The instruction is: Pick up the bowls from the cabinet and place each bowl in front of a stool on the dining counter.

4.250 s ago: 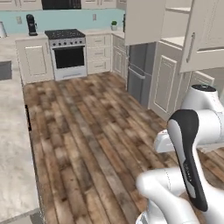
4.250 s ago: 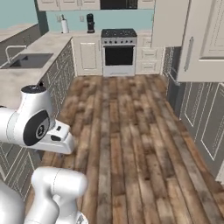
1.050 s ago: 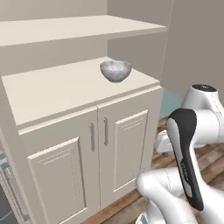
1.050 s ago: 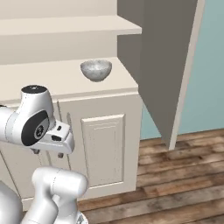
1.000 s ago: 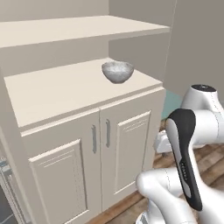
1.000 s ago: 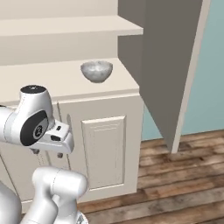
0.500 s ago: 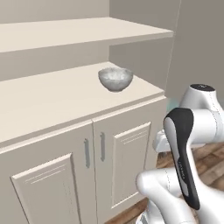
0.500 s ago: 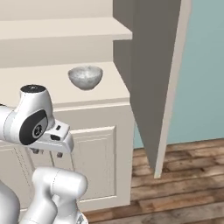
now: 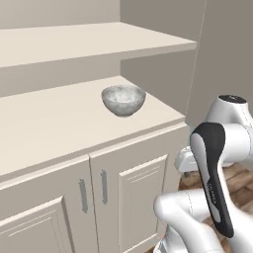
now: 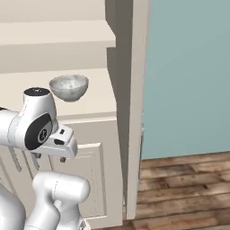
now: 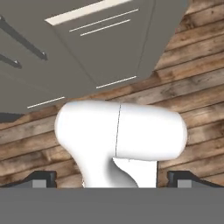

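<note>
- Sitting near the cabinet [image 9: 123, 192] ledge's front right corner: one grey bowl [image 9: 123, 100].
- Two slim door handles [image 9: 104, 186].
- Claw [image 11: 112, 178] fingers spread apart.

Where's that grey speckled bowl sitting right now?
The grey speckled bowl sits upright on the cabinet top under the open shelf, near its right end.

Teal wall [image 10: 188, 76] — over a wood-plank floor [image 10: 184, 188].
</note>
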